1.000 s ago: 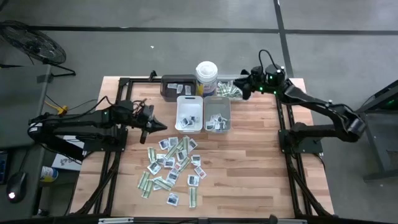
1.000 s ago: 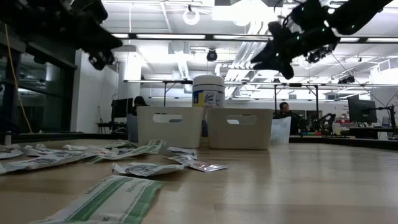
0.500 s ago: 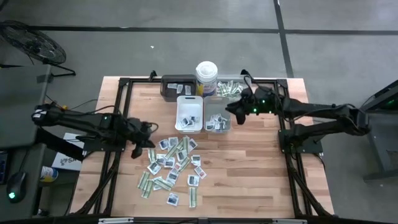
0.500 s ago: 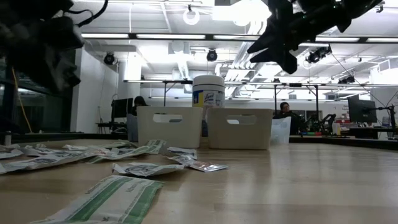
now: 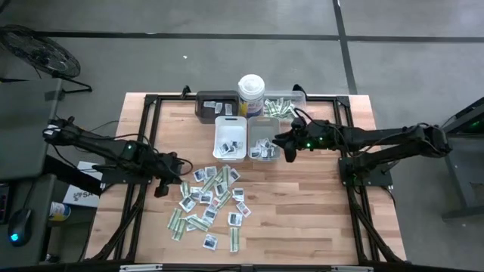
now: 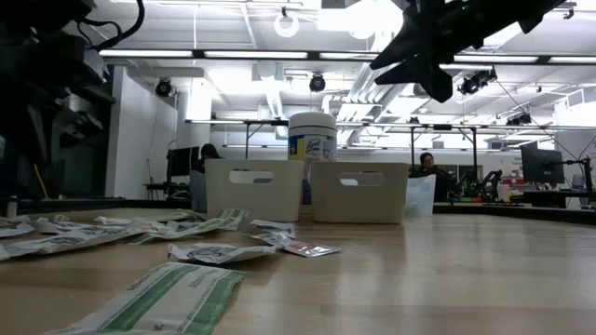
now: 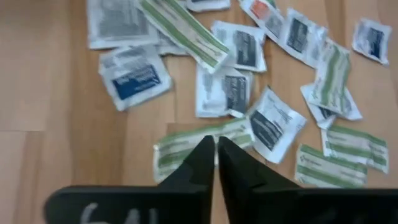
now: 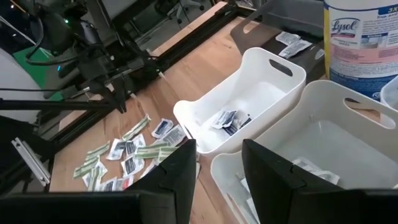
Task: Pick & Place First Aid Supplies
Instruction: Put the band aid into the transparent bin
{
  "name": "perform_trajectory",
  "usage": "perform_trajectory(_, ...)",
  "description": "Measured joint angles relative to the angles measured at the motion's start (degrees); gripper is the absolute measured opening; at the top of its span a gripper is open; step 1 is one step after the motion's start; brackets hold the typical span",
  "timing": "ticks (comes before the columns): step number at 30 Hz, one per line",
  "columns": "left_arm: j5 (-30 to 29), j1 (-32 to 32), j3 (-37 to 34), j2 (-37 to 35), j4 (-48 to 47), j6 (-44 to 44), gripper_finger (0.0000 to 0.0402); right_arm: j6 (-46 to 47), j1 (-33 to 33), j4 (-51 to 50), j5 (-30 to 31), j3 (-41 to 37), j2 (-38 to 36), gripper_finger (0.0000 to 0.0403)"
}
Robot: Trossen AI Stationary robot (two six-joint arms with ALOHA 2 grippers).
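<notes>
Hovering left gripper (image 7: 216, 163), fingers nearly together, empty, over scattered white-and-green flat first-aid packets (image 5: 208, 198) to pick one, while right gripper (image 8: 219, 163), fingers apart, empty, waits above white plastic bin (image 5: 264, 128) beyond pile.

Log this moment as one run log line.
left gripper: shut, over packets | right gripper: open, empty, above white bins | canister: upright

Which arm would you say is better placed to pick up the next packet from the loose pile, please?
Probably the left: the left gripper hangs at the pile of packets, fingers nearly together, nothing held. The right gripper is open, empty, at the right-hand white bin.
</notes>
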Motion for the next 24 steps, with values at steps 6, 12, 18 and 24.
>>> perform_trajectory(6,0.0,0.0,0.0,5.8,0.2,-0.4,0.0122,-0.1,2.2,0.0,3.6,0.0,0.0,0.0124)
perform_trajectory(12,-7.1,0.1,0.0,13.0,1.8,-0.5,0.0189,-0.1,2.9,-0.1,5.8,0.0,0.0,0.0124)
perform_trajectory(18,-6.3,0.1,0.0,19.6,4.6,-0.3,0.0193,-0.6,2.9,-0.3,6.2,0.0,0.0,0.0124)
perform_trajectory(24,-6.6,0.1,0.3,24.9,5.4,-0.2,0.0192,-0.6,2.9,-0.7,7.0,0.0,0.0,0.0124)
